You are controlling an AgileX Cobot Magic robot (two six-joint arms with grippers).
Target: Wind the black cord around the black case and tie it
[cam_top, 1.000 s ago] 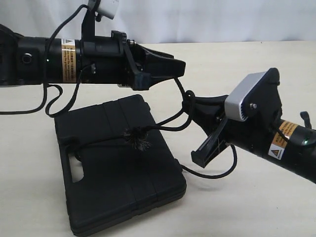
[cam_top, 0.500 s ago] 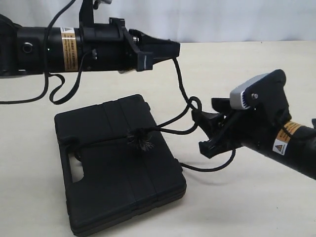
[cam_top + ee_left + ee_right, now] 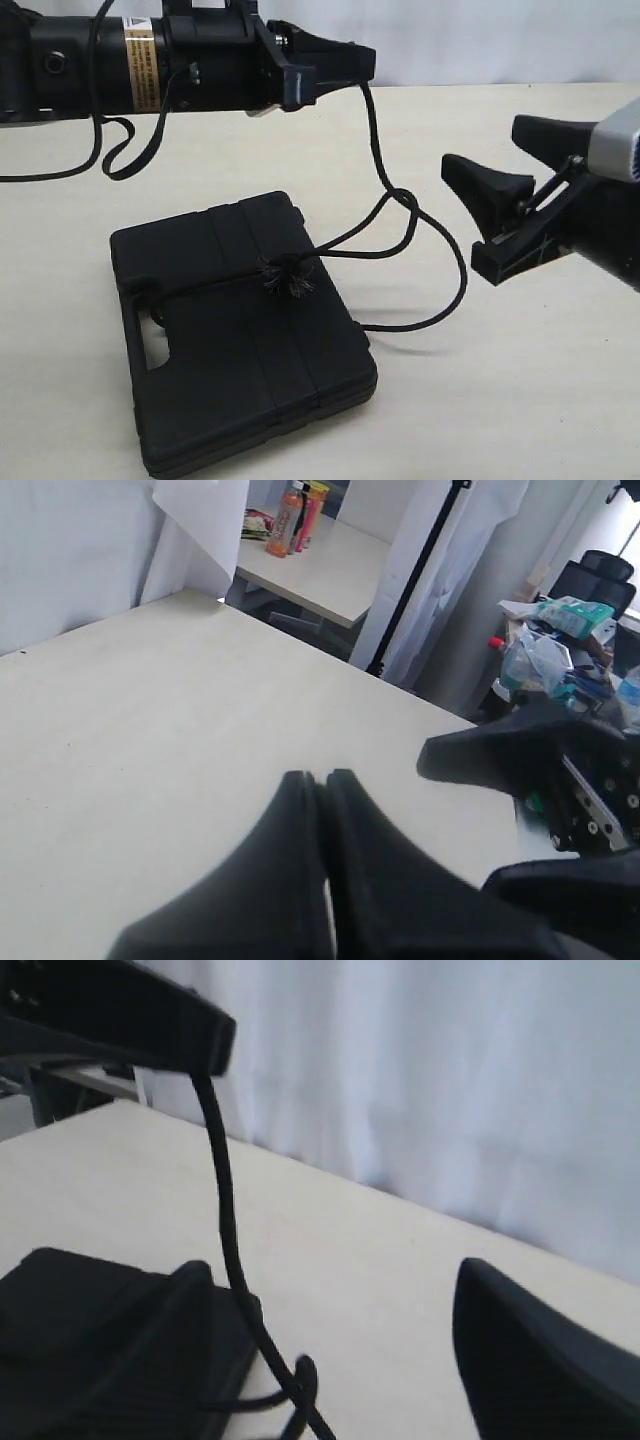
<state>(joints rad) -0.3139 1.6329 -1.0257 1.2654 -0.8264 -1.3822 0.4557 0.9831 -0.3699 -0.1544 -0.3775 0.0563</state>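
Note:
The black case (image 3: 230,380) lies flat on the table, handle slot toward the front left. The black cord (image 3: 375,140) crosses its lid to a frayed knot (image 3: 287,278), then rises through a small loose loop (image 3: 402,200) to my left gripper (image 3: 366,60), which is shut on it high above the table. A slack bight curves right and back to the case edge. In the left wrist view the left gripper (image 3: 316,778) shows its jaws pressed together. My right gripper (image 3: 482,146) stands open to the right of the cord, touching nothing. In the right wrist view the right gripper (image 3: 330,1272) frames the hanging cord (image 3: 225,1210) and the case (image 3: 60,1290).
The pale table (image 3: 520,400) stretches around the case, with a white curtain behind it. A thin black cable (image 3: 115,150) droops from the left arm over the table's back left. Beyond the table edge in the left wrist view stand another table with bottles (image 3: 290,515) and clutter.
The right gripper has let go of the cord, opened and drawn back to the right. The left gripper has risen with the cord. The loop now hangs slack.

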